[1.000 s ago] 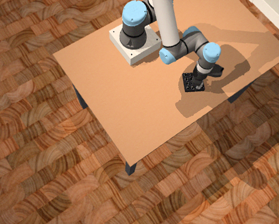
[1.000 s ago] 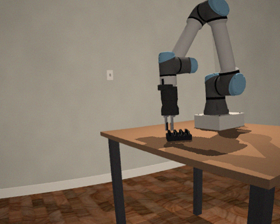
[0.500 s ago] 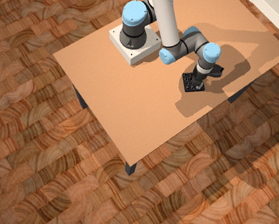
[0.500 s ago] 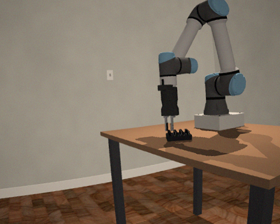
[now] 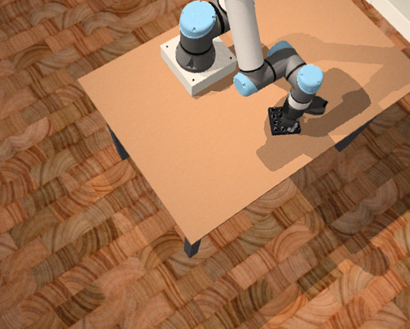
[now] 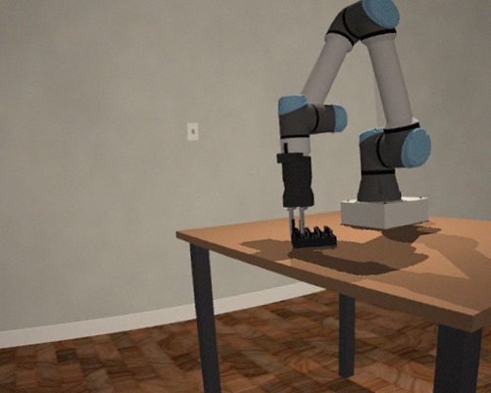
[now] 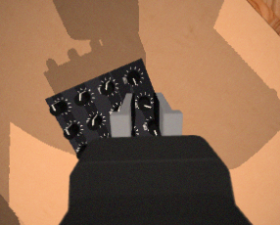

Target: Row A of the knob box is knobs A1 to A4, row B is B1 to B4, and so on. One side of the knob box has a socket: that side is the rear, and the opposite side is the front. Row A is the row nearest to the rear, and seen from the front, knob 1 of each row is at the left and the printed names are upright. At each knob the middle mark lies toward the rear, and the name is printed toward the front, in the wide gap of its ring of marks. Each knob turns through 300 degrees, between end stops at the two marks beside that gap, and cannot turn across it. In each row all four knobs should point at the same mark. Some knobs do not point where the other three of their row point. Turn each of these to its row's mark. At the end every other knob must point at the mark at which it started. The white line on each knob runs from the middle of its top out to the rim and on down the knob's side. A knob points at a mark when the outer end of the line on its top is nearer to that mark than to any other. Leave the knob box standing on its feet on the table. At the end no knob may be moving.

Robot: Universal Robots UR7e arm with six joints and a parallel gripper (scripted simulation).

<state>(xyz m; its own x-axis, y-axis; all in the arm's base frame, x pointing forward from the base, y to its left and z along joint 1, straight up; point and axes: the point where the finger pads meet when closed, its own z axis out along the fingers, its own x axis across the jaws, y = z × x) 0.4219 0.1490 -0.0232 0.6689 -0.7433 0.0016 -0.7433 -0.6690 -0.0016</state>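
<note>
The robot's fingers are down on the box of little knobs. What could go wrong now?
1. The gripper straddles one knob with others packed close, like this neighbour; a finger could nudge one that should stay put.
2. Turning too far might leave its white line at the wrong mark.
3. The knob box is small; a sideways push might slide it.
</note>
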